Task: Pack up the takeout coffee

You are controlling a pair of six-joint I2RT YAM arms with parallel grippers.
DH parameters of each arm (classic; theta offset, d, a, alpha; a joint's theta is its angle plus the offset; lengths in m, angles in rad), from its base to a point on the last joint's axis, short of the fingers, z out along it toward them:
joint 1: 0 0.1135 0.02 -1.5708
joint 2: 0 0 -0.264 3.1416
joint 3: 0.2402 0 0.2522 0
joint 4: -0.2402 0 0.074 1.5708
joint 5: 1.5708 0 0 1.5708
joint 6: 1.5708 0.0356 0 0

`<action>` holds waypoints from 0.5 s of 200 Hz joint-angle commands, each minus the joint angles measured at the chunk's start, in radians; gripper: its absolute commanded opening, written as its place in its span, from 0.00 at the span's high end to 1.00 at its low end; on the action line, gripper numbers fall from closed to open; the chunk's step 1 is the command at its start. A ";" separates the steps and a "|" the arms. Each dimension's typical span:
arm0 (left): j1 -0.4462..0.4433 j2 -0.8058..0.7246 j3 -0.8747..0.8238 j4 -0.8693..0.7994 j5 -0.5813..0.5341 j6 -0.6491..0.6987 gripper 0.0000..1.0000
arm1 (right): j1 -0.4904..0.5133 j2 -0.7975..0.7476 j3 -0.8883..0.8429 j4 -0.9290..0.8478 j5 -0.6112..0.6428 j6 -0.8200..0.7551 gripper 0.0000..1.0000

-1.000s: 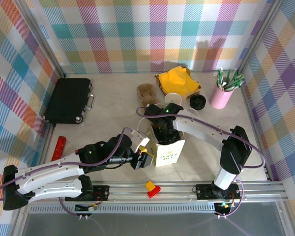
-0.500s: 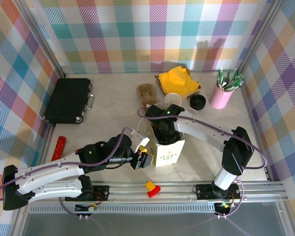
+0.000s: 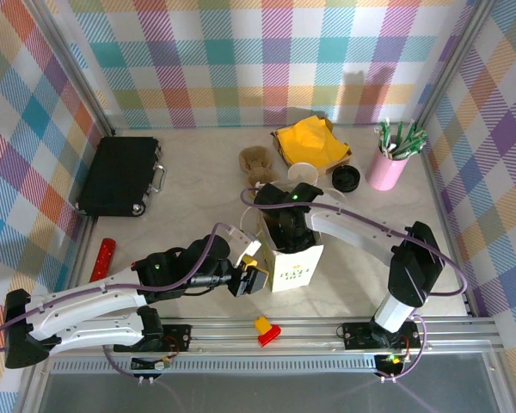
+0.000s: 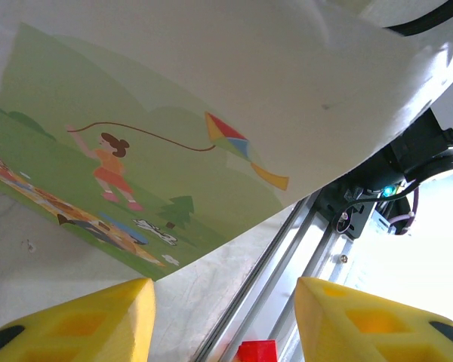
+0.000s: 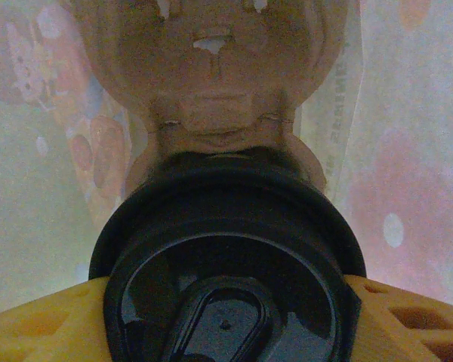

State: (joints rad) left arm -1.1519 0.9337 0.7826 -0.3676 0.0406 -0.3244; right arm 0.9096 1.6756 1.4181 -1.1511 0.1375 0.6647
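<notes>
Right gripper (image 3: 285, 231) is down inside the open top of the white paper bag (image 3: 297, 267). The bag stands upright on the tabletop (image 3: 198, 202), near the front rail, approx. mid-width.

Right wrist cam: the takeout coffee (image 5: 226, 256) is inside the bag, black lid facing the cam. It sits between the yellow fingers (image 5: 38, 324), jaws closed on it from both sides. Cup body under the lid is hidden. Bag walls surround it, w/ print showing faintly through the paper. A brownish folded shape lies beyond the lid; can't tell what it is.

Left gripper (image 3: 253, 277) is raised, just beside the bag's left side. Left wrist cam: its jaws are open, yellow fingertips (image 4: 75, 320) well apart, nothing between them. The bag's printed side (girl w/ kite, green hills) is right in front of them. Can't tell if either finger touches the paper.

Elsewhere:
- black case (image 3: 120, 176) at far left
- red bar (image 3: 103, 258) in front of the case, by the left wall
- brown fuzzy item (image 3: 258, 163), behind the bag
- yellow sheet (image 3: 308, 142), further back
- cream-white cup (image 3: 303, 172), just behind the right arm
- loose black lid (image 3: 346, 178), beside that cup
- pink cup w/ straws (image 3: 387, 168) at right rear
- red-and-yellow block (image 3: 265, 329) on the front rail
</notes>
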 commanded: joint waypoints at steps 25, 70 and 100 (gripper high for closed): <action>-0.012 -0.022 0.014 -0.011 -0.011 -0.005 0.49 | 0.000 0.065 -0.058 0.014 -0.029 -0.010 0.44; -0.012 -0.022 0.012 -0.008 -0.011 -0.004 0.49 | 0.000 0.083 -0.045 0.000 -0.032 -0.010 0.44; -0.012 -0.022 0.012 -0.007 -0.011 -0.005 0.49 | 0.000 0.091 -0.040 -0.002 -0.033 -0.010 0.44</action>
State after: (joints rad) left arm -1.1519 0.9264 0.7826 -0.3676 0.0402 -0.3244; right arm 0.9096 1.6821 1.4227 -1.1534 0.1368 0.6647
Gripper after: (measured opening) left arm 0.515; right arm 0.666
